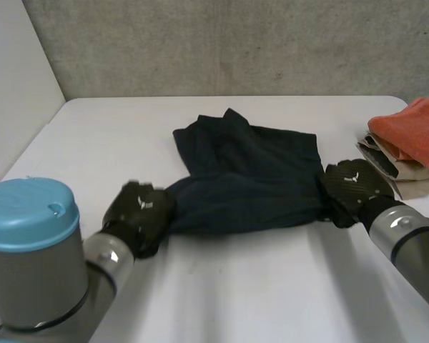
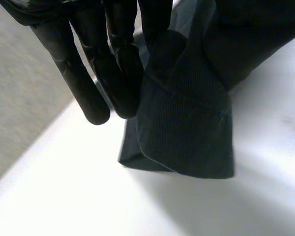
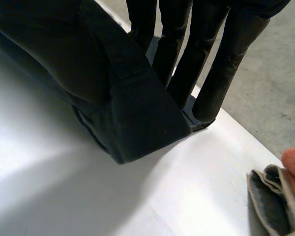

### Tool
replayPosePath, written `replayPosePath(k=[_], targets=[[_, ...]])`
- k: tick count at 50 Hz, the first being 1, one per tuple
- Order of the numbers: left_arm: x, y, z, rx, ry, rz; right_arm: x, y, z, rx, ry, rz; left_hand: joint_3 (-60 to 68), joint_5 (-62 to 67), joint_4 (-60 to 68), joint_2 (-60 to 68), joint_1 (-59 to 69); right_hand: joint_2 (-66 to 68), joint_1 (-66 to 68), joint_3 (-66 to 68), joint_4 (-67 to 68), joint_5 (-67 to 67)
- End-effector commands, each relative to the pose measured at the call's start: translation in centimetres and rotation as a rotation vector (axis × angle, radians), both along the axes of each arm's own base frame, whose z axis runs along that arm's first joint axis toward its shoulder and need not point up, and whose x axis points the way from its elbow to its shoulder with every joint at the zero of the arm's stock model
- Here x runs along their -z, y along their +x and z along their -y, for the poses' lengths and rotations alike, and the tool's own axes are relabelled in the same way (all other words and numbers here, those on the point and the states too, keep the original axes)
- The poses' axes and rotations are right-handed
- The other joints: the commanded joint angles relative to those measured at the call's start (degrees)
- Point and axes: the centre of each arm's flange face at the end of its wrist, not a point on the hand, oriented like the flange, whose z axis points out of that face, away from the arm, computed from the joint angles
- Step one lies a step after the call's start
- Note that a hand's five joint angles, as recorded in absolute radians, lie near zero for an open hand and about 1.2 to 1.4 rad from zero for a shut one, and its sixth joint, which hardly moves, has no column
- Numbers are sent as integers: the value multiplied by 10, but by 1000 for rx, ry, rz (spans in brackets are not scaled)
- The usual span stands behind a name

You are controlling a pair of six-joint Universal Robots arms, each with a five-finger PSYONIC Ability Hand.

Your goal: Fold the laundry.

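One dark garment (image 1: 250, 175) at centre of table (image 1: 272, 286). Two hands on it: left hand (image 1: 139, 211) pinches its 8 o'clock corner, straight fingers against thumb; right hand (image 1: 352, 187) likewise at 4 o'clock. Two folded cloths stacked at 3 o'clock: orange cloth (image 1: 415, 132) over beige cloth (image 1: 400, 175).

Soft, even light is falling from above onto the white table (image 1: 222, 300), which is glowing pale and looking slightly washed out toward its near edge. The grey wall (image 1: 236, 43) behind it is sitting dimmer and flat, with no hard glare. The dark cloth (image 1: 250, 179) is swallowing most of the light, its folds showing only as faint steps of tone. In both wrist views its lifted edge is throwing a broad, soft-edged grey shadow onto the table, with a brighter patch glowing beside it. The left hand (image 2: 113, 73) and the right hand (image 3: 211, 64) are catching only a dull sheen along their black fingers
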Motion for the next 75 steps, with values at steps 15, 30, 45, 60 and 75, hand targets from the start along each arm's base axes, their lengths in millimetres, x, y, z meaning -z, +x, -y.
replayPosePath(k=[15, 30, 45, 60, 75], targets=[[10, 7, -74, 154, 214, 194, 3, -18, -50, -167, 178, -399, -544, -525, -544, -545, -510, 128, 241, 134, 118, 142], [-70, -12, 55, 75, -93, -117, 14, -20, -46, -143, 144, -385, -544, -525, -544, -545, -510, 128, 241, 134, 118, 142], [11, -47, 173, 227, -123, -84, 27, -20, -42, -136, 182, -369, -475, -456, -475, -476, -441, 128, 241, 134, 118, 142], [42, -56, 181, 287, -91, -93, 28, -20, -41, -132, 169, -366, -388, -368, -388, -388, -354, 128, 241, 134, 118, 142], [67, -71, 192, 339, -89, -106, 30, -21, -43, -131, 177, -367, -243, -224, -243, -244, -209, 128, 241, 134, 118, 142]])
